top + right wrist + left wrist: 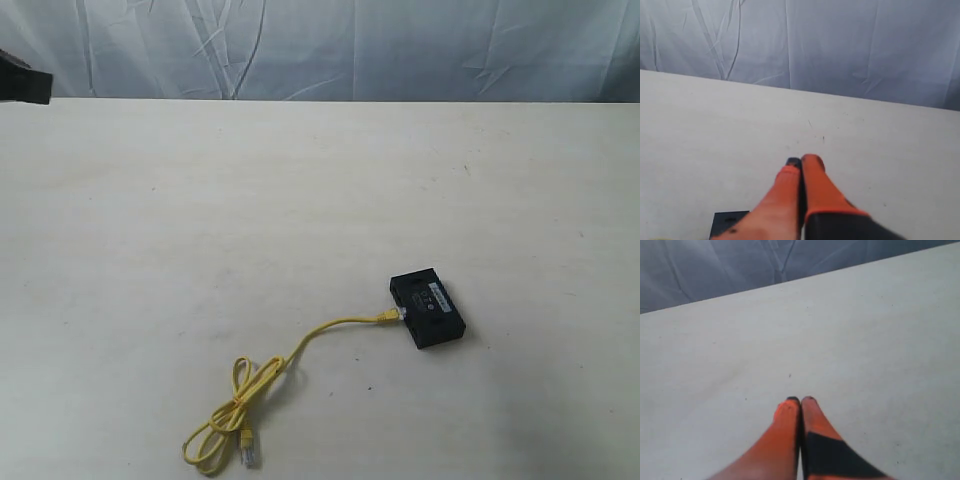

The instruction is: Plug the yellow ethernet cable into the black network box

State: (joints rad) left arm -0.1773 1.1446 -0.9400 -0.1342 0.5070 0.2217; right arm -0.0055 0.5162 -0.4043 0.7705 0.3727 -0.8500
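Yellow thin ethernet cable point(310, 335) looks plugged into the small flat black plastic network box point(430, 310), near right on the pale bench point(200, 200). Its loose coil means no tug on the plug. The left gripper point(800, 400) and right gripper point(801, 161) are both pinched closed, empty and clear of it, so I'd say the job's done.

The table point(200, 200) fills nearly the whole exterior frame, with a cloth backdrop point(350, 45) hanging behind it along the top. The network box point(430, 310) lies flat on the table, right of centre in the lower half. The ethernet cable point(300, 345) runs from the box's left side, where one plug point(392, 316) touches it, down and leftward into a loose knotted loop. Its other plug point(247, 452) lies by that loop at the bottom edge, well apart from the box.
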